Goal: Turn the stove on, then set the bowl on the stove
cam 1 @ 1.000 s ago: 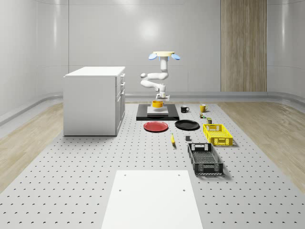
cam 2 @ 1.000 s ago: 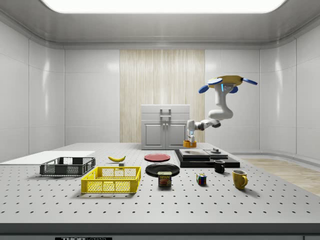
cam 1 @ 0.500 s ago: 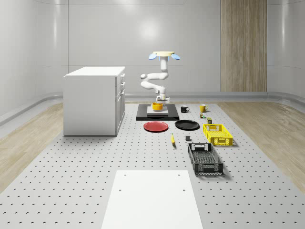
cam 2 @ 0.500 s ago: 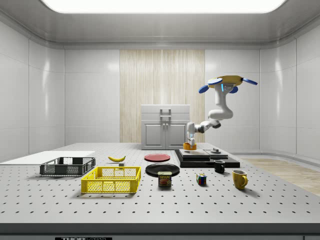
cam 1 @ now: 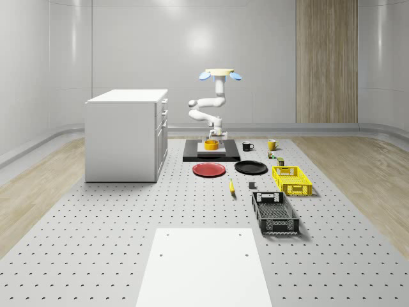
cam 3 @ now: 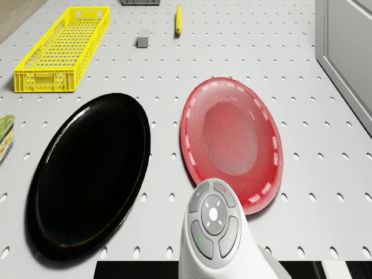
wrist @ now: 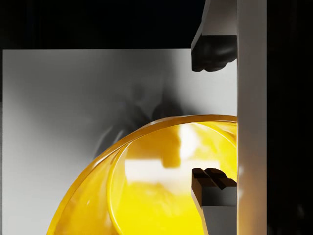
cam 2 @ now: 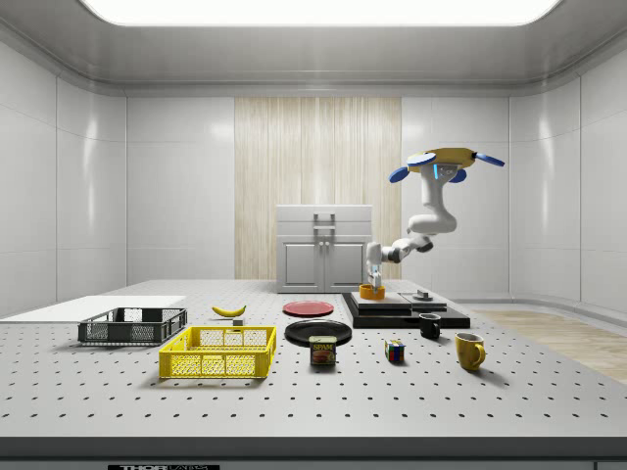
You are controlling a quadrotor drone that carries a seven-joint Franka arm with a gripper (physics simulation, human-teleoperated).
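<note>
I have the drone (cam 1: 218, 73) hovering above the far edge of the stove (cam 1: 211, 153), with the arm folded down in front of it. The gripper (wrist: 212, 115) is down at the yellow bowl (cam 1: 211, 145), and in the wrist view its two fingers (wrist: 211, 185) straddle the bowl's rim, one pad outside and one inside; I cannot tell whether they pinch the rim or stand slightly off it. The bowl sits on the stove's pale top plate (wrist: 73, 107), toward the side view's left end of the stove (cam 2: 404, 309). From the drone view I see the red plate (cam 3: 231, 142) and the black plate (cam 3: 87, 174) lying side by side on the bench (cam 1: 96, 217), just beyond the stove, with the yellow crate (cam 3: 64, 49) and the banana (cam 3: 178, 18) farther still.
</note>
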